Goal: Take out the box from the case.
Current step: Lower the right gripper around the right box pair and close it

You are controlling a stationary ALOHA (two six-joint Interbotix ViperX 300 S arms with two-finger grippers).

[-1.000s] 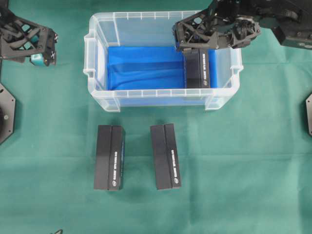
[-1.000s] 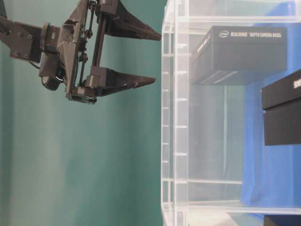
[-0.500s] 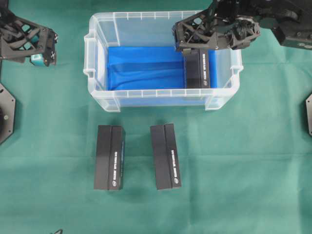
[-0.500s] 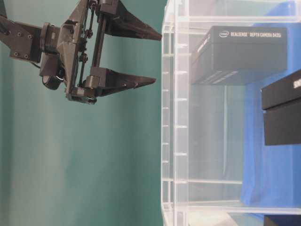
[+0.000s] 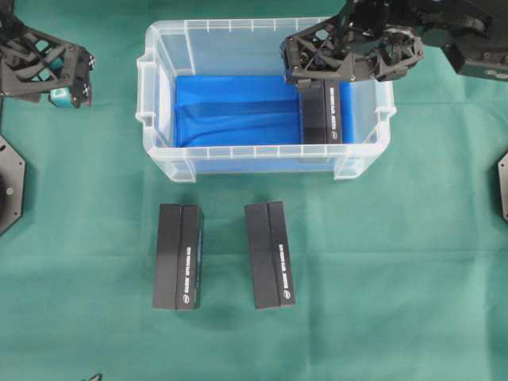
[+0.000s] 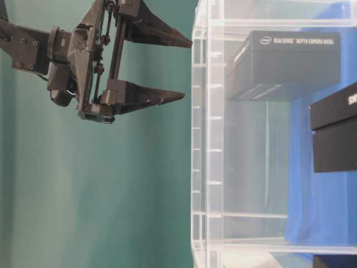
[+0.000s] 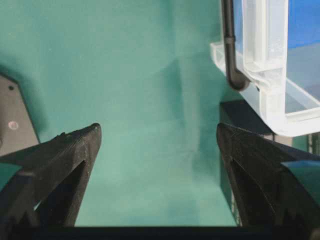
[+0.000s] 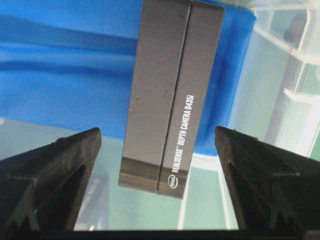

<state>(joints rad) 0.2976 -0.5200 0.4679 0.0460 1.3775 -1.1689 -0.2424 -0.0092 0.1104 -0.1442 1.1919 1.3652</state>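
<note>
Right hand (image 8: 157, 145): spread wide, unmoved over the last second as I watch, hanging above the box (image 8: 167, 90) lying on blue cloth (image 5: 230, 107) in the case (image 5: 159, 48); descent and grip outstanding; left hand (image 6: 181, 67) spread, idle.

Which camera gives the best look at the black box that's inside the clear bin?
The right wrist view: the box fills the frame between the open right gripper, printing readable. Overhead, the gripper covers its far end. The table-level view shows boxes through the bin wall, but not clearly which. The left wrist view misses it.
</note>
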